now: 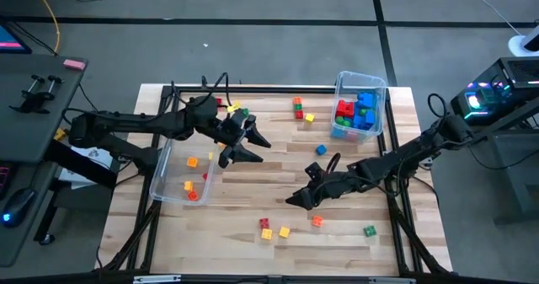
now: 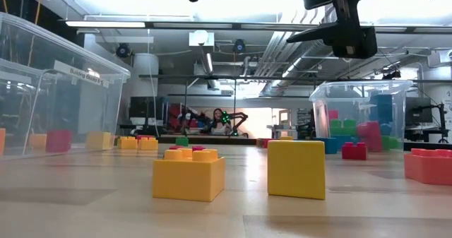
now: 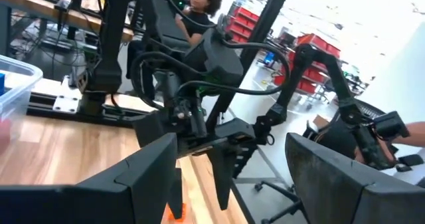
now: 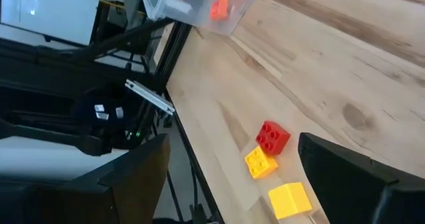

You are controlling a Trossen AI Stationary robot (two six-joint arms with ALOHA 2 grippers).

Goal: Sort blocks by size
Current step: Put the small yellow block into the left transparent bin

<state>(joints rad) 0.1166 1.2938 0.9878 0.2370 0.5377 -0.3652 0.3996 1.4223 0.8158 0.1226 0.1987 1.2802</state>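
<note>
Nearest the low camera we see a yellow brick [image 2: 188, 177] and a plain yellow cube [image 2: 296, 169] side by side on the table [image 1: 354, 233]; the overhead view shows these only as specks near the front edge. The right wrist view adds a red brick [image 4: 272, 137] touching a yellow one [image 4: 260, 163], with another yellow cube [image 4: 289, 199] close by.

Farther in, the right gripper [image 1: 296, 200] hangs over mid-table, fingers spread wide and empty; an orange block [image 1: 317, 221] lies just beside it. The left gripper [image 1: 251, 142] hovers beside the left bin [image 1: 160, 170], fingers also apart, holding nothing.

The left bin holds a few small orange, yellow and red cubes [image 1: 192, 162]. At the far right corner, the right bin [image 1: 381, 94] holds larger blue, red and green bricks [image 1: 358, 114]. More loose blocks [image 1: 301, 109] lie scattered between the bins at the back.

A seated person [image 3: 199, 4] appears in the left wrist view and the low view.
</note>
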